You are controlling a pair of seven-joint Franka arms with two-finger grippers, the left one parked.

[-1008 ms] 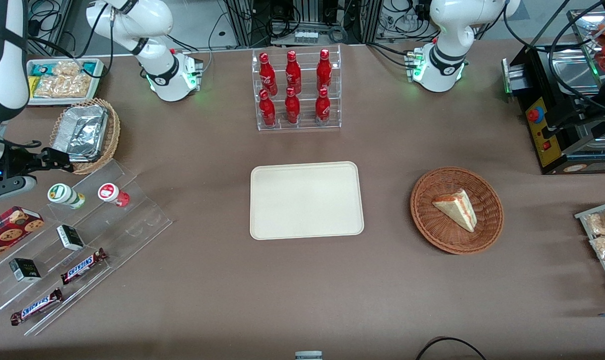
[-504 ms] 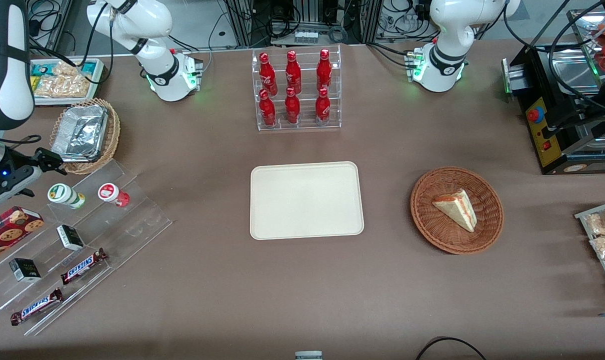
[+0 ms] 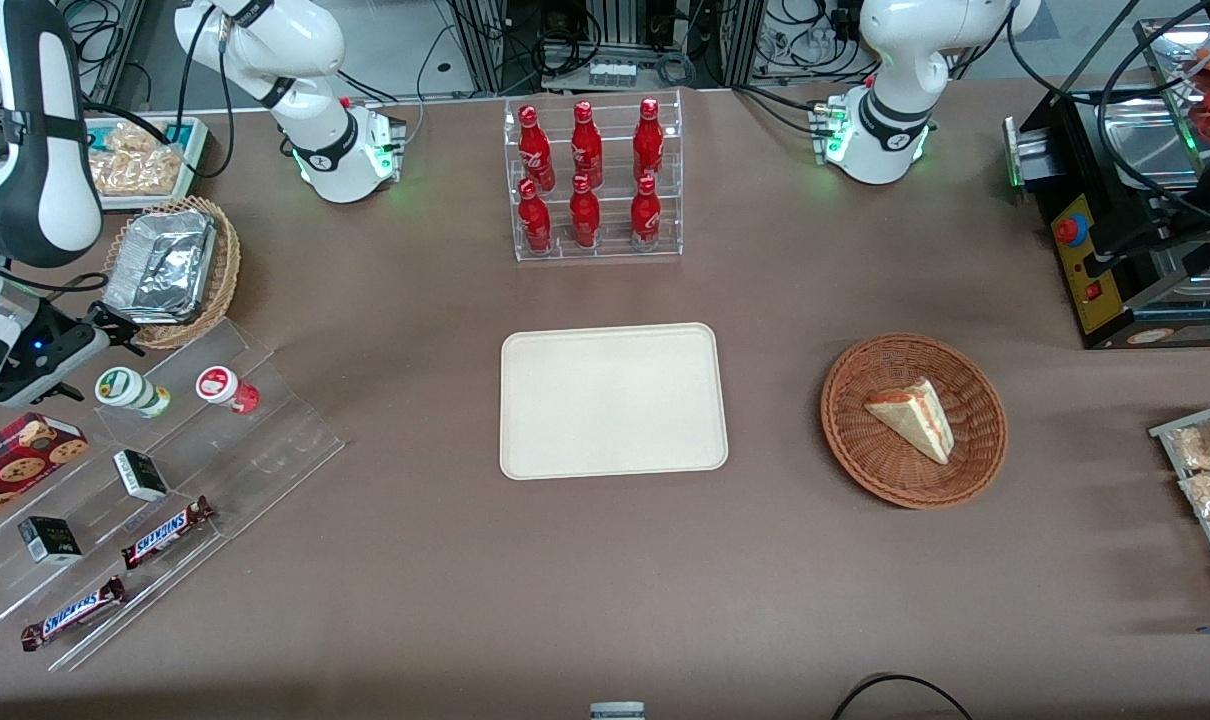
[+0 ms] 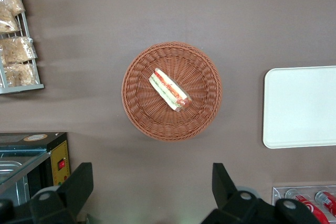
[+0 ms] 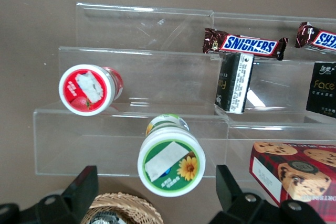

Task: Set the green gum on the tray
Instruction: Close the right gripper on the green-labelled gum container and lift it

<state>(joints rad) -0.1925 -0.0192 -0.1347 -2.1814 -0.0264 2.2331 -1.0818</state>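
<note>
bench (image 3: 415, 560): brown | tray (image 3: 612, 400), sandwich basket (image 3: 913, 420), bottle rack (image 3: 595, 180) well apart from gripper (image 3: 115, 330) | stepped acrylic stand (image 3: 215, 440) under spread fingers (image 5: 81, 187) | foil-tray basket (image 3: 170, 270) just beside

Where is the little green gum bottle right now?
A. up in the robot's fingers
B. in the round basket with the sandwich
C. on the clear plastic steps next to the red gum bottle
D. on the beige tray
C: the green gum stands on the clear stepped shelf beside the red gum; the tray holds nothing, and the gripper hovers open just above the green gum.

Green gum (image 3: 125, 389) stands upright on acrylic shelf; cream tray (image 3: 613, 401) lies bare.
</note>
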